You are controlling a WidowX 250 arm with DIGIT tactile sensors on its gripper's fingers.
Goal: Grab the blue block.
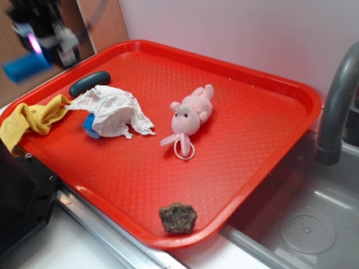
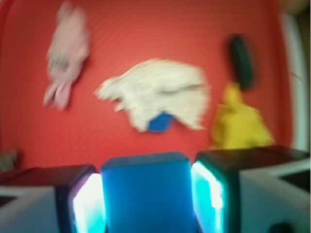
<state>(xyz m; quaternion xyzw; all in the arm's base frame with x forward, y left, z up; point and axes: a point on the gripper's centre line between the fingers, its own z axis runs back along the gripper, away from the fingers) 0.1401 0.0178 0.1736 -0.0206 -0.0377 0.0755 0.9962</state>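
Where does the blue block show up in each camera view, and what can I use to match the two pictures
Exterior: the blue block is at the upper left, held in the raised tool above the tray's corner, blurred.
Wrist: it fills the bottom centre, clamped between the two fingers.
Shared landmark: the crumpled white cloth on the red tray.

Behind my workspace I see a plain white wall [image 1: 235, 33], with a brown panel [image 1: 109, 19] at its left. On the right, a grey sink basin [image 1: 314, 224] lies below a dark curved faucet [image 1: 336, 106].
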